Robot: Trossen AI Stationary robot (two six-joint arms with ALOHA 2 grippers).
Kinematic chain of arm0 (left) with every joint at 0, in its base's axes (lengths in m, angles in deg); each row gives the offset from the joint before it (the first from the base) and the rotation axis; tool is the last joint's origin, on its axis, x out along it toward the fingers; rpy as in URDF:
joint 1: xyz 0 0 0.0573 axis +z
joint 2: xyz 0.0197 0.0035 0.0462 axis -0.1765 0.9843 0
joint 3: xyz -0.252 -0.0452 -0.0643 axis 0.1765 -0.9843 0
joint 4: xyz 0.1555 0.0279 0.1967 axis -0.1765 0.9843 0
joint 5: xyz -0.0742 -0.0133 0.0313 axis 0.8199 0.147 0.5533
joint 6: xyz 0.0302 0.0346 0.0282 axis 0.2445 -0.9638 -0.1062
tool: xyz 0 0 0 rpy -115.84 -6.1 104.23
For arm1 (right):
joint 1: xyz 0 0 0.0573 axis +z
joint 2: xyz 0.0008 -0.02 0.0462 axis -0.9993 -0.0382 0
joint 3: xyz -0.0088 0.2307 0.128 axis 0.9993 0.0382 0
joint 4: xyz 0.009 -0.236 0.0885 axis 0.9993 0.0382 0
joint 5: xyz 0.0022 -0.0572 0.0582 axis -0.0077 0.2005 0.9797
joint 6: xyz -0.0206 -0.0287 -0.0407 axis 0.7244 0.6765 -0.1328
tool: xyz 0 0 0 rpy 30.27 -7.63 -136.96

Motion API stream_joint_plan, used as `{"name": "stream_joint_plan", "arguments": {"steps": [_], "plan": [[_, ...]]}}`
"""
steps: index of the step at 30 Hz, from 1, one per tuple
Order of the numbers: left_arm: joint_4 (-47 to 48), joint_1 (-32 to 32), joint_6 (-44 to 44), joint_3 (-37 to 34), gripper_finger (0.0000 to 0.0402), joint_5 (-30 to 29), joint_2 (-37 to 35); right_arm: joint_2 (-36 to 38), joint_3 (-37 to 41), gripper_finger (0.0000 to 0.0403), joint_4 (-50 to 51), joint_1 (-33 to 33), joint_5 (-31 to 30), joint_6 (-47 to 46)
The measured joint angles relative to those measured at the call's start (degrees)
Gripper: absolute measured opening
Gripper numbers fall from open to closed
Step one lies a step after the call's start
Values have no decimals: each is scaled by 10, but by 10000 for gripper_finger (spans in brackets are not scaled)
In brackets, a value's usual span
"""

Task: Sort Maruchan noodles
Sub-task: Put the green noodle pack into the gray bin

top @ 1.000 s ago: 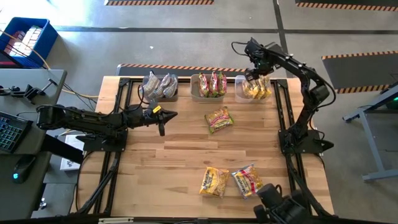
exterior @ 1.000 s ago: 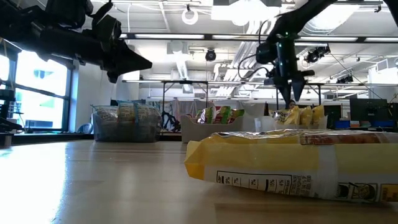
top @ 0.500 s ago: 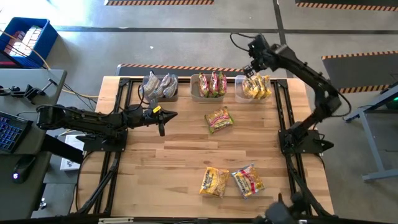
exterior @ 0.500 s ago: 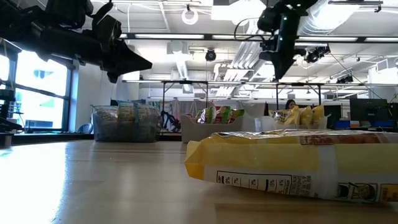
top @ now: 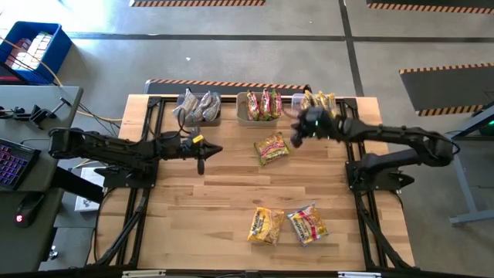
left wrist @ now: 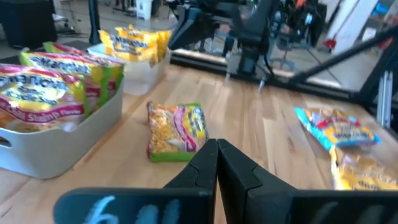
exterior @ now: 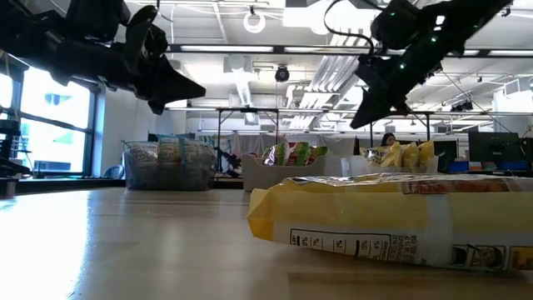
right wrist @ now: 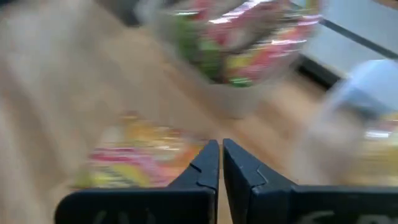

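Near edge of the surface [top: 193, 224]: two loose packets side by side, a yellow packet [top: 265, 225] and a blue-and-yellow packet [top: 307, 224], both flat, well apart from either pincer. In the low view one of these fills the foreground.

Mid-surface: a green-edged packet [top: 272, 148] lies flat, alone. The right pincer [top: 296, 136] hovers just beside it, on its right, above the surface and not touching; fingers closed together, nothing held. The right wrist view shows the shut fingers with this packet just ahead and below.

Left pincer [top: 202, 153] hangs over the left-middle of the surface, fingers pressed shut, empty, well apart from the green-edged packet, pointing toward it.

Far edge: three bins in a row. Left bin [top: 197, 108] holds silvery grey packets, middle bin [top: 258, 106] holds red-and-green packets standing on edge, right bin [top: 318, 103] holds yellow packets, partly covered by the right arm.
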State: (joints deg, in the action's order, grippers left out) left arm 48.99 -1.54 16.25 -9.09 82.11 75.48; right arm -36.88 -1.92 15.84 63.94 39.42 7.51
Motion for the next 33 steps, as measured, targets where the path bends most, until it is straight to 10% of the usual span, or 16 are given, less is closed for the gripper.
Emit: {"name": "stream_joint_plan", "arguments": {"steps": [17,33], "plan": [[0,-50,-17,90,69,-3,198,-132,77,0,-161,139,-114,-118],[2,-92,-90,149,106,-35,328,-282,75,0,-354,153,-60,-116]]}}
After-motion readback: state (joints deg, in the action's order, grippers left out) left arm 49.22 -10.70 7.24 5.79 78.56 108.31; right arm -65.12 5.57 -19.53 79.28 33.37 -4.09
